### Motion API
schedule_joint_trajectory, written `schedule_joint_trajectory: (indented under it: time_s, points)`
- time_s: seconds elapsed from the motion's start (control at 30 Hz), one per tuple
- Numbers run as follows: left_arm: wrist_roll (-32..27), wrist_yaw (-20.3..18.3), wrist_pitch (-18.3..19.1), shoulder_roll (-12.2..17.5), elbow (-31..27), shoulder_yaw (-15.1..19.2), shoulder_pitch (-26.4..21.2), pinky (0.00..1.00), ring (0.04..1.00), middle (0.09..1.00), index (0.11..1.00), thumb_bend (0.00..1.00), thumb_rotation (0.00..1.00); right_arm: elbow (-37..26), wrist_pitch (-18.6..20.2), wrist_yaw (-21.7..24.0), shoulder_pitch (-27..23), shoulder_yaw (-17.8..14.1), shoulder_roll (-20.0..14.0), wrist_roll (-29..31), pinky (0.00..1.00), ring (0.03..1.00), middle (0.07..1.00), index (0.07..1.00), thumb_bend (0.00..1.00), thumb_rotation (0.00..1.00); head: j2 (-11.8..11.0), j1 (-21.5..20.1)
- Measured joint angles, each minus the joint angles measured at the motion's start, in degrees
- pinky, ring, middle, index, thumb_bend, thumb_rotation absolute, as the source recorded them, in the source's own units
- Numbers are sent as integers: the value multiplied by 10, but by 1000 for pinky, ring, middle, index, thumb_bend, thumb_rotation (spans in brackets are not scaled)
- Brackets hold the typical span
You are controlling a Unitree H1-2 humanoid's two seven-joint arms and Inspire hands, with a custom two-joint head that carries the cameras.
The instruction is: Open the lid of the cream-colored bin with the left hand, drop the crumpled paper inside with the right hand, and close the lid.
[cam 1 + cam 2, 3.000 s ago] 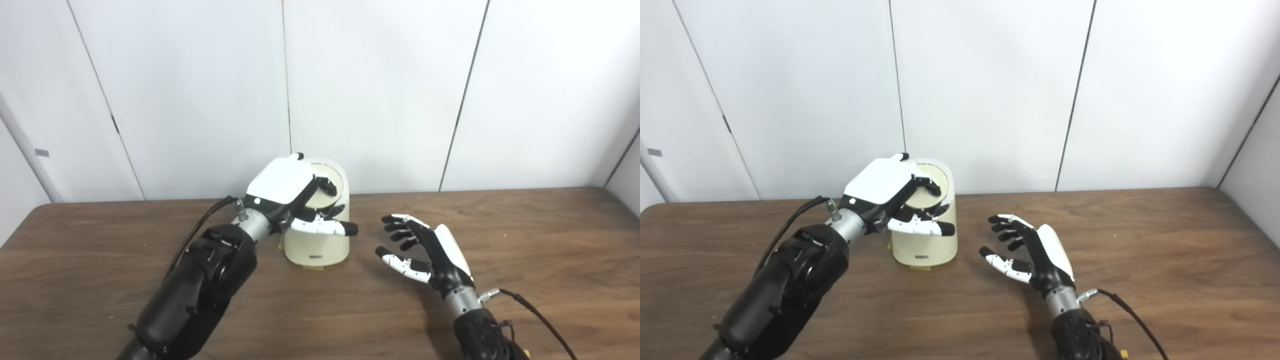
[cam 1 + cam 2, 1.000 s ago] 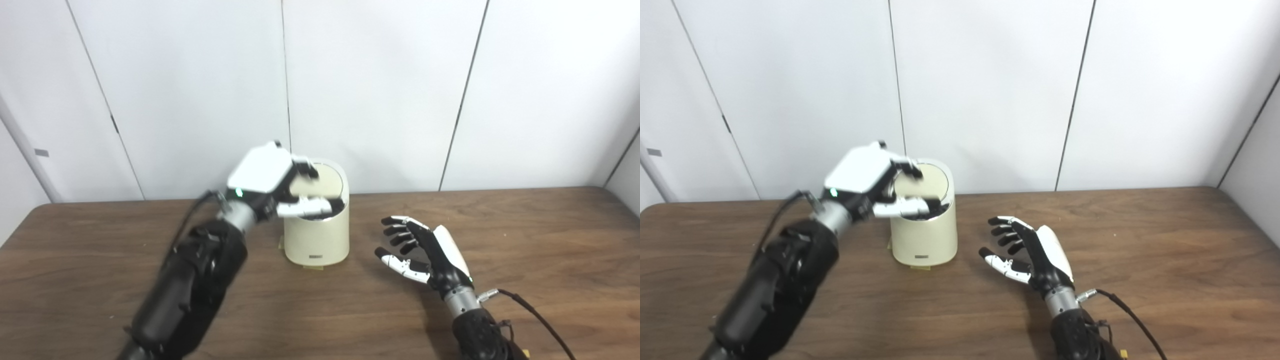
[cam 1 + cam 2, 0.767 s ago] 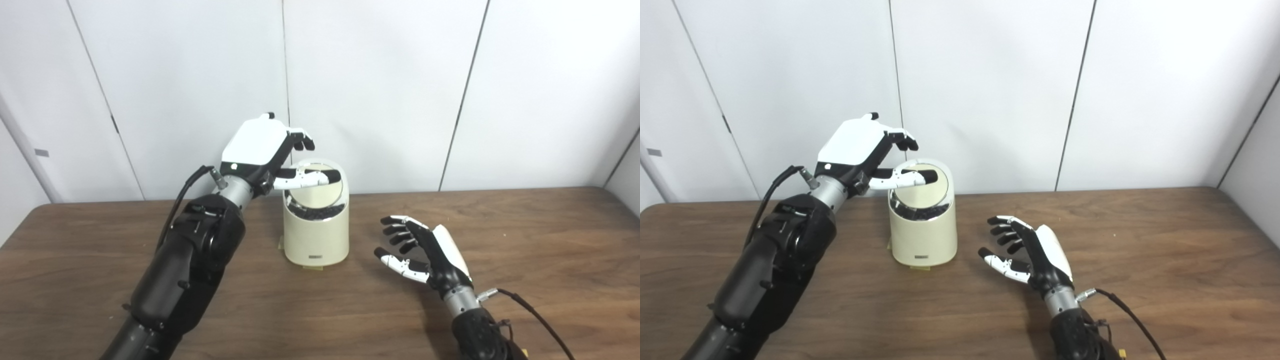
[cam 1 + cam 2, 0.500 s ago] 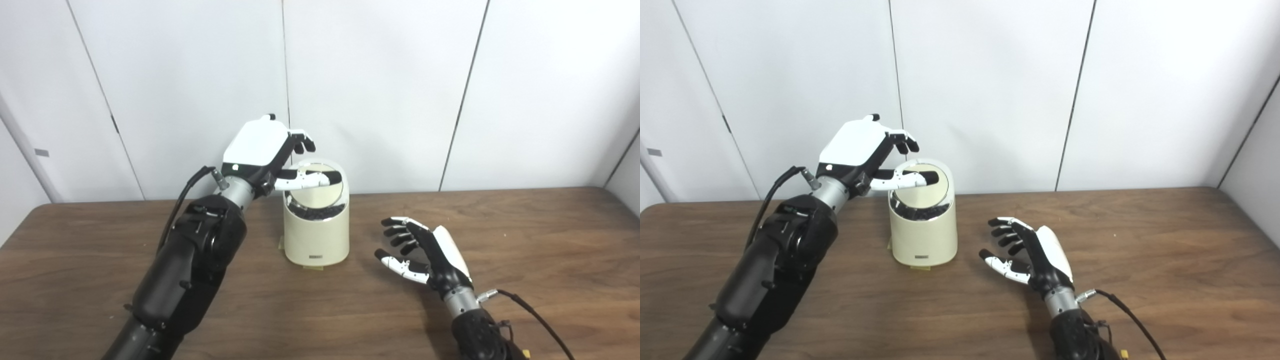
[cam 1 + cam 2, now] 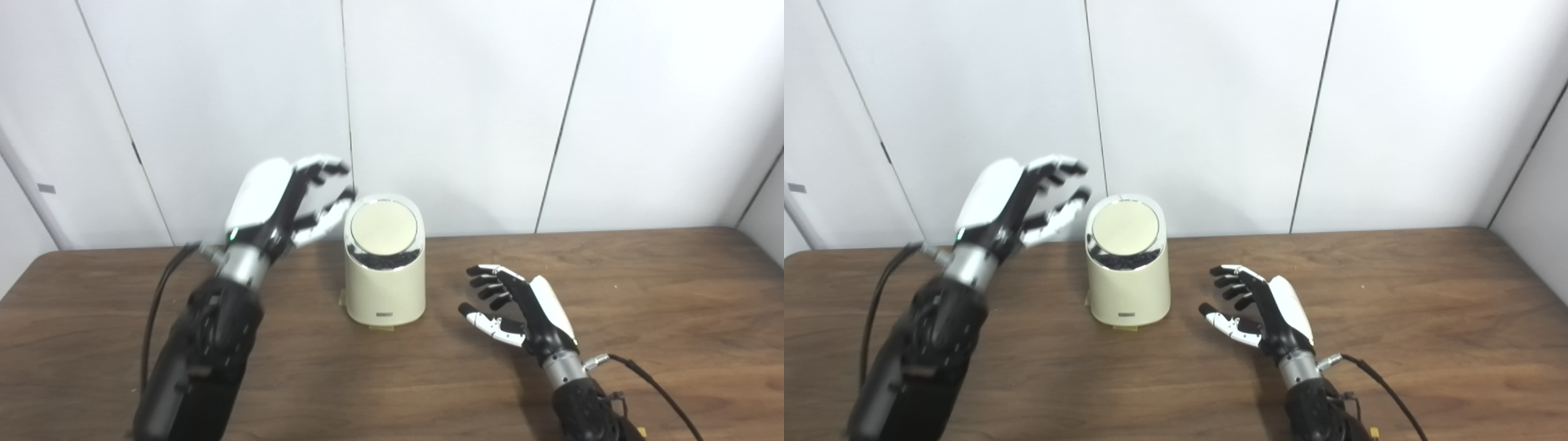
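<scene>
The cream-colored bin (image 5: 384,294) stands at the back middle of the table. Its round lid (image 5: 383,228) is tilted toward me, with a dark strip of the inside showing under its front edge. My left hand (image 5: 278,199) is raised to the left of the bin's top, blurred, fingers spread, apart from the lid and holding nothing. My right hand (image 5: 520,303) rests low over the table to the right of the bin, open and empty, fingers pointing at the bin. No crumpled paper is in view.
The brown wooden table (image 5: 392,380) runs the width of the view. White wall panels (image 5: 465,110) stand close behind the bin. A black cable (image 5: 655,383) trails from my right wrist toward the lower right.
My left hand has come off the lid, swung away to the left and spread its fingers. The lid stays tilted. My right hand has not moved.
</scene>
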Motion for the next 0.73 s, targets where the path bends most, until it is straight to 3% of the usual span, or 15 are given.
schedule_joint_trajectory:
  time_s: [0.13,0.3,0.57,0.73]
  points:
    - [-12,18,-4,7,1,16,46,554,694,747,750,261,411,-3,0,2,0,0,0,1,557,669,716,738,269,399,0,-3]
    - [-26,47,-27,8,6,21,84,654,754,756,746,275,522,-5,1,10,3,-1,0,6,573,683,728,744,269,378,2,-9]
    - [-26,103,-87,9,45,8,124,664,772,770,753,274,597,-33,9,23,14,-5,-15,9,611,711,744,746,259,366,14,-22]
    - [-25,117,-97,-1,48,-2,137,667,781,781,762,273,553,-41,10,30,19,-16,-18,24,609,704,730,730,267,349,17,-16]
